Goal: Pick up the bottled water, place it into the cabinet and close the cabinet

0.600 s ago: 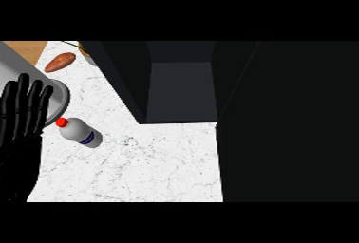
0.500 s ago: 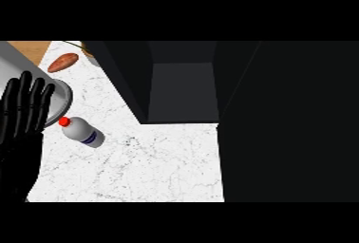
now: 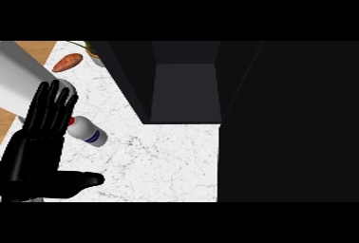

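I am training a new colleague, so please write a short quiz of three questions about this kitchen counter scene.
1. True or false: the left hand is curled round the bottled water.
2. Where is the bottle's red cap? A) beside the hand's fingers B) inside the cabinet C) on the orange-brown vegetable
3. Fill in: the bottle lies on its ___ on the marble counter.

Key: 1 false, the fingers are straight; 2 A; 3 side.
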`<control>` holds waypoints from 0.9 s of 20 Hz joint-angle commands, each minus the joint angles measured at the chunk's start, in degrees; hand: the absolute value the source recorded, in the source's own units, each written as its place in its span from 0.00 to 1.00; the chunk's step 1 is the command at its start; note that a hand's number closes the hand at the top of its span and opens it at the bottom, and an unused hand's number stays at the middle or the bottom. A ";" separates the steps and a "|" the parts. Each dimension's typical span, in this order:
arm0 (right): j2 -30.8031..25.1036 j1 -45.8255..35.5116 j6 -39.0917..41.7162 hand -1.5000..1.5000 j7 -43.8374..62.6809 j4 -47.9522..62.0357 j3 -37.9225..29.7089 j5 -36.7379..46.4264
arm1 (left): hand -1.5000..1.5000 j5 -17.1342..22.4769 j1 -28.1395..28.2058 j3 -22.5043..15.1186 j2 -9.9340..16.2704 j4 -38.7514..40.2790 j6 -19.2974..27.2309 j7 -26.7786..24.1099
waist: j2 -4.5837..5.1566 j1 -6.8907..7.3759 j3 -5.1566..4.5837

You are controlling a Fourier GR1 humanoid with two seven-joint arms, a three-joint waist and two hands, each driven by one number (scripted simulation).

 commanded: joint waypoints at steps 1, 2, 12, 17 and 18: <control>1.24 4.40 1.25 0.00 3.04 -1.17 2.48 -4.44 | 0.00 5.49 5.35 0.38 -0.90 -4.57 0.05 6.82 | -0.29 0.55 0.03; 0.70 1.58 -0.62 0.00 7.54 -3.79 1.11 -6.17 | 0.00 7.40 2.18 3.46 1.48 -4.00 -0.18 8.94 | -0.16 0.38 0.00; 1.42 10.87 5.51 0.00 -0.05 -2.84 0.53 -8.25 | 0.00 6.31 9.85 1.99 -0.31 -8.90 -0.77 8.07 | -0.13 0.22 0.02; 1.76 13.96 9.09 0.00 -4.04 -1.23 1.80 -5.96 | 0.00 9.13 15.33 4.46 0.02 -6.28 -6.09 1.46 | -0.14 0.30 0.01; 2.07 18.35 8.40 0.00 -2.05 -6.39 3.15 -7.18 | 0.00 12.79 13.20 9.85 3.41 -5.98 -6.45 3.97 | -0.17 0.13 0.00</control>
